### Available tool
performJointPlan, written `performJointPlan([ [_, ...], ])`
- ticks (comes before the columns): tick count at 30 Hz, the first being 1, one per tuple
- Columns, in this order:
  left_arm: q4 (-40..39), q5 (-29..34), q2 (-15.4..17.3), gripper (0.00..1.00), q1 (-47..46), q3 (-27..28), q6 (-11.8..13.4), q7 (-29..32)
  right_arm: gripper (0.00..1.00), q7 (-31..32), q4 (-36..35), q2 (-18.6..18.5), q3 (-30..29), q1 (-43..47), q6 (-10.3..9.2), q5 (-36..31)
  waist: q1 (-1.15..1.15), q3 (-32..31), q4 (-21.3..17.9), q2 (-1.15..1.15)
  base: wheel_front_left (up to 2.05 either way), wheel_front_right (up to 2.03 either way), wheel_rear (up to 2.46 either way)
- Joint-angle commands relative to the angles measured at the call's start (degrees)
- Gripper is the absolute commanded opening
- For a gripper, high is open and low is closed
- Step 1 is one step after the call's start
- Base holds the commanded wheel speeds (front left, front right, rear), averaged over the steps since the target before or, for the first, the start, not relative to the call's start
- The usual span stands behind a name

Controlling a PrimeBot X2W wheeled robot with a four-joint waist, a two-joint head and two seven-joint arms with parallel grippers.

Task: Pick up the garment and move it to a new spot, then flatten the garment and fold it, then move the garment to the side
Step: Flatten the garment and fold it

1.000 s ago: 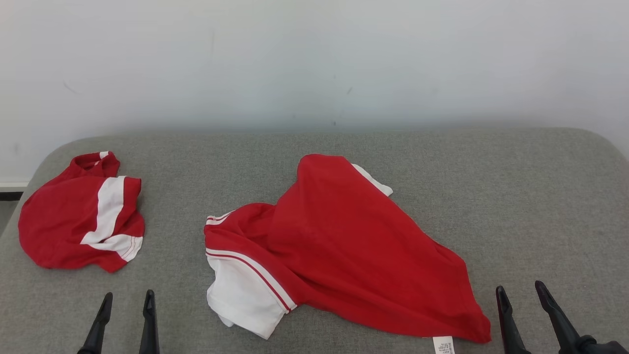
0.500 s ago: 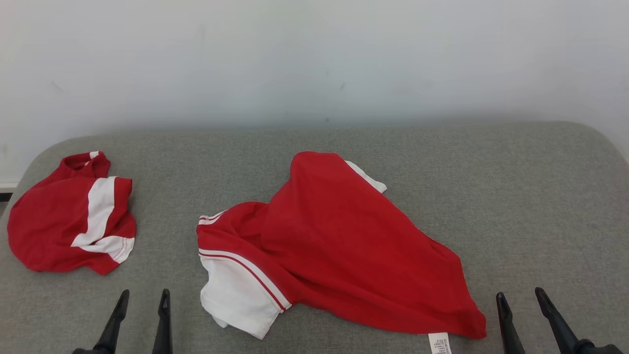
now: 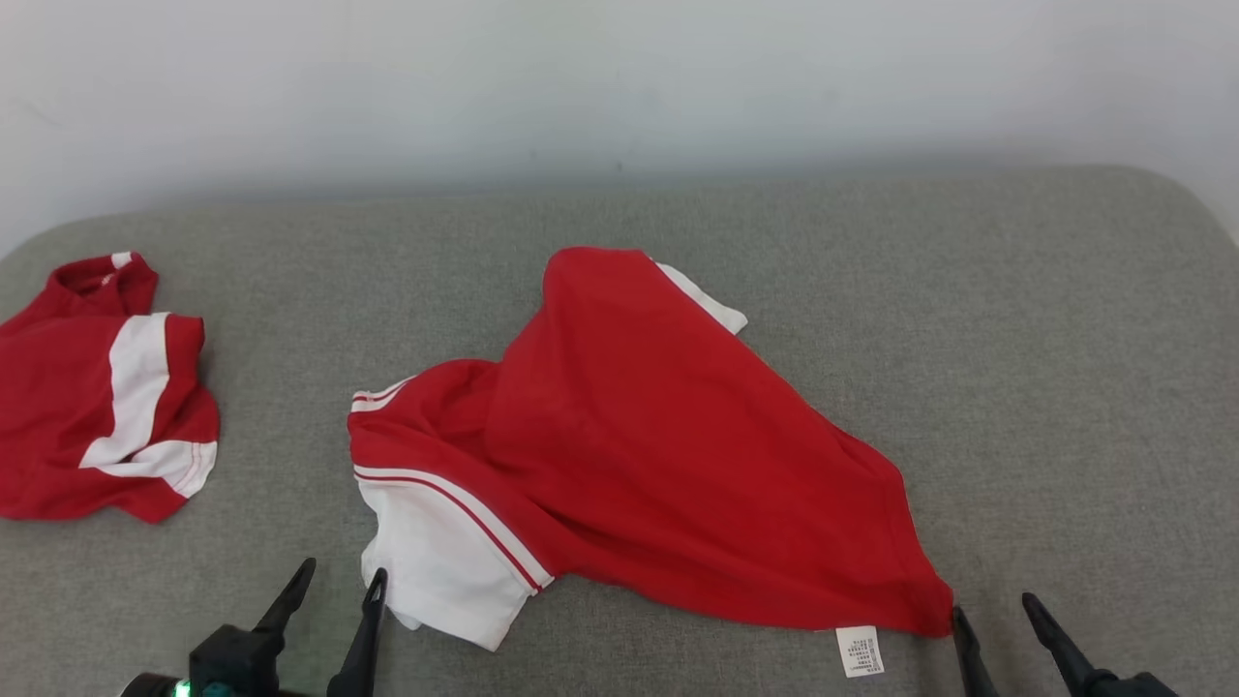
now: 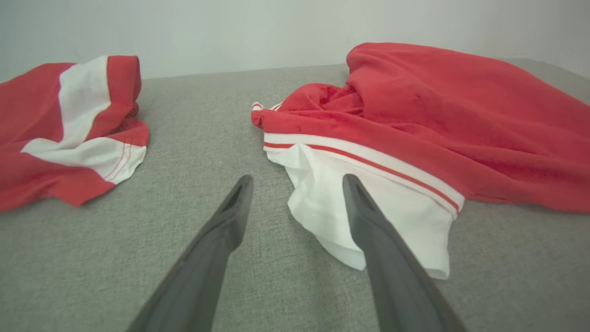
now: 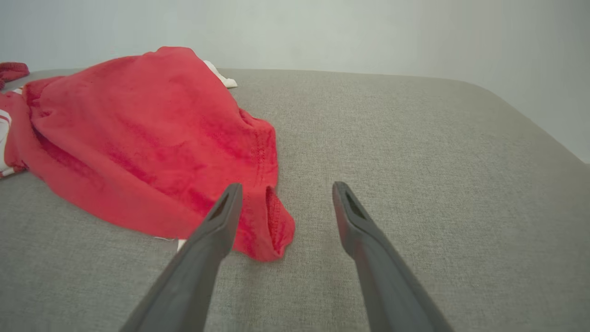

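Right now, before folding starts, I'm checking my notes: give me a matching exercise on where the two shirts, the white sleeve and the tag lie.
Things:
1 big shirt
2 bunched shirt
3 tag
4 white sleeve

Places:
A far left
B near edge, at the big shirt's right corner
C middle
D big shirt's near left end

Pairs: 1-C, 2-A, 3-B, 4-D

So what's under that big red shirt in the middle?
The red shirt lies on the grey cushion. A white sleeve, a white corner and a care label poke out at its edges. Anything else beneath is covered.
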Motion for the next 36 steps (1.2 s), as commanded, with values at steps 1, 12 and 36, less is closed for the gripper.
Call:
performJointPlan([
  [1,0.9,-1.1,0.6,1.00,-1.4,-0.8,0.1,-0.2,1.00,0.0,1.1,-0.2,0.7,-1.1,-0.13,-0.1,0.00,1.6,-0.5,0.00,0.00,0.00,0.00],
  [12,8.0,-4.8,3.7,1.00,-7.2,-10.3,0.1,-0.2,1.00,0.0,9.7,-1.1,5.6,-6.9,-0.14,-1.3,0.00,3.3,-0.3,0.00,0.00,0.00,0.00],
  [36,4.7,-11.3,3.1,0.00,-7.8,-10.1,0.1,-0.2,0.00,0.0,5.2,-3.5,12.7,-8.6,-0.13,6.2,0.00,0.8,0.8,0.00,0.00,0.00,0.00],
])
